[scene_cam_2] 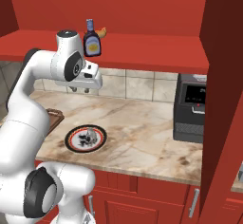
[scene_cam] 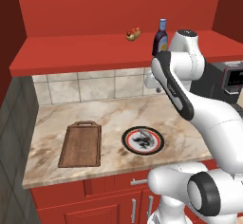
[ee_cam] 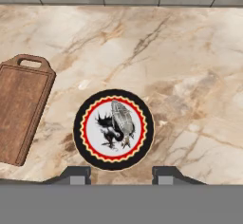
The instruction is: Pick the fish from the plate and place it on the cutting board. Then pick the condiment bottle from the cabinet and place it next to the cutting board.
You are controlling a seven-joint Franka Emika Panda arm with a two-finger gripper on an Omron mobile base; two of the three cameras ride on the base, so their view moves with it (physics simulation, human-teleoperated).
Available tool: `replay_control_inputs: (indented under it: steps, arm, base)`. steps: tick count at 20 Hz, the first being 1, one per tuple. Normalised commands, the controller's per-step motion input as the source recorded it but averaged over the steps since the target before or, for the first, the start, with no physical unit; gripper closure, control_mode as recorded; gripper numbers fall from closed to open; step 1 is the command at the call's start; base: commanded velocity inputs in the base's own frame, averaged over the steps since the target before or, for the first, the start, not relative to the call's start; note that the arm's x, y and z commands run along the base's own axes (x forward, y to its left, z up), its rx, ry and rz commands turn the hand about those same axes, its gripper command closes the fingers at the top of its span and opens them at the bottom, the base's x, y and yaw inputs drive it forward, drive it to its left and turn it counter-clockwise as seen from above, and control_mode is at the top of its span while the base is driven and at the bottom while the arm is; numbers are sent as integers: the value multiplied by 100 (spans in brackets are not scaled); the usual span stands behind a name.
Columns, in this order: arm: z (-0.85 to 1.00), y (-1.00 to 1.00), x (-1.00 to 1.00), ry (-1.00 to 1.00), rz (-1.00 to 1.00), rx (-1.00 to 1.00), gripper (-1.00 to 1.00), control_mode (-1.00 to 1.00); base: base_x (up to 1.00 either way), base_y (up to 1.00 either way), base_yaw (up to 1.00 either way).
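Gripper [ee_cam: 121, 174]: two dark fingertips [ee_cam: 76, 174] poke up at the bottom of the hand view with a clear gap between them and nothing in it, so the jaws are parted and empty. It hangs well above the counter, looking straight down on the plate.

Plate [ee_cam: 80, 130]: round, white with a black rim and thin orange ring, flat on the marble counter [ee_cam: 190, 76] near its front edge, roughly mid-width.

Fish [ee_cam: 122, 118]: small silvery-grey thing lying on the plate, toward the right half in the hand view, partly over the black motif. Nothing touches it.

Cutting board [scene_cam: 80, 144]: dark-brown wood with a raised edge, lying flat near the counter's front-left corner, handle loop pointing at the tiled back wall. Near the plate but not touching, bare top.

Condiment bottle [scene_cam: 160, 39]: dark purple-brown with a light blue cap, upright on the cabinet [scene_cam: 71, 52] shelf above the counter, close to the shelf's front edge, right behind the arm's upper joint.

Hot dog [scene_cam: 133, 34]: little yellow-and-red one on the same shelf, further back, apart from the bottle.

Black appliance [scene_cam_2: 190, 107]: sits at the counter's right end against the back wall, well apart from the plate.
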Motion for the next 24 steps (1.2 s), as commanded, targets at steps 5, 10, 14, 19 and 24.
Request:
replay_control_inputs:
  steps: [5,10,14,19,24]
  arm:
    - [-4,0,0,0,0,0,-100,-100]
    - [-11,0,-2,0,0,0,-100,-100]
    - [-14,0,-6,0,0,0,-100,-100]
    - [-18,0,-6,1,0,0,-100,-100]
    - [-22,0,-6,1,0,0,-100,-100]
  base:
    - [0,0,0]
    - [0,0,0]
    - [0,0,0]
    - [0,0,0]
    - [0,0,0]
